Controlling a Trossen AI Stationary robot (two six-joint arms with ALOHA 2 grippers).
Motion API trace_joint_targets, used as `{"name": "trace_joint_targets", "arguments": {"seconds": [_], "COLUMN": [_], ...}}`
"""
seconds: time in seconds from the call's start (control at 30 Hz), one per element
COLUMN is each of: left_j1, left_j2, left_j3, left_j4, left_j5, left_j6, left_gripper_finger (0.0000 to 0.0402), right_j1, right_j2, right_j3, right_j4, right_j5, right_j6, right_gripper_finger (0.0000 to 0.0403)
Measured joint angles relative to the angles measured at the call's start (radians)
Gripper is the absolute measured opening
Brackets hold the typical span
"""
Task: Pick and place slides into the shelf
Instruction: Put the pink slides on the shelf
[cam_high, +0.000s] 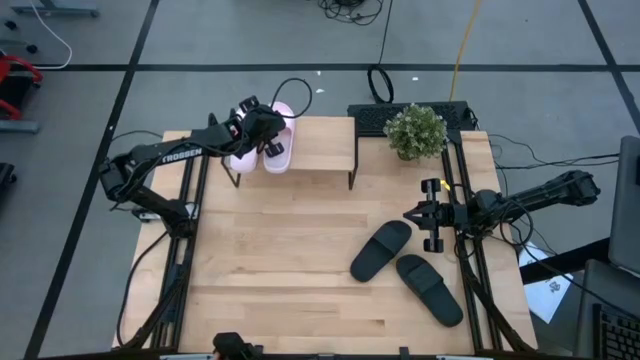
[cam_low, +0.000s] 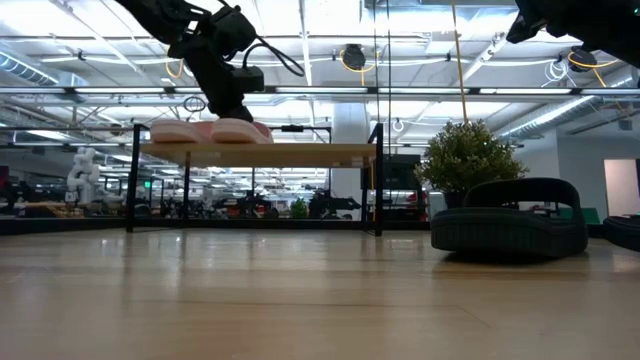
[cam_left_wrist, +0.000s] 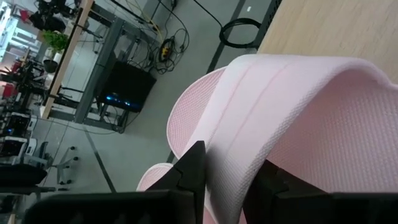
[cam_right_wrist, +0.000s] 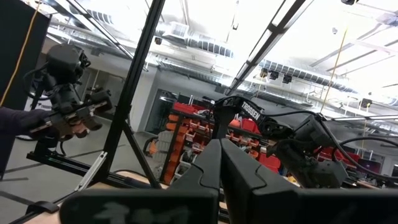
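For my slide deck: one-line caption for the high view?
Left gripper at pink slides on the shelf; black slides wait on the table.

The pink slide looks like soft foam or rubber; its wide strap has a fine woven-like texture with shallow ribs, and the surface is matt. The two black slides look like matt rubber, smooth, with no shine. The shelf has a top board of light wood, smooth, with thin black metal legs. The table is pale wood with visible grain and a slightly satin finish. The left gripper is of dark matt plastic or metal. The plant looks artificial, with dull green leaves.
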Motion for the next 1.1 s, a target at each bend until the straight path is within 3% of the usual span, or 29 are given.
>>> {"name": "trace_joint_targets", "arguments": {"seconds": [1.1], "left_j1": [-0.010], "left_j2": [-0.001], "left_j3": [0.013], "left_j4": [-0.020], "left_j5": [-0.011], "left_j6": [0.036], "left_gripper_finger": [0.0074], "right_j1": [0.000], "right_j2": [0.000], "right_j3": [0.000], "right_j4": [0.000], "right_j5": [0.000], "right_j6": [0.000], "right_gripper_finger": [0.0000]}}
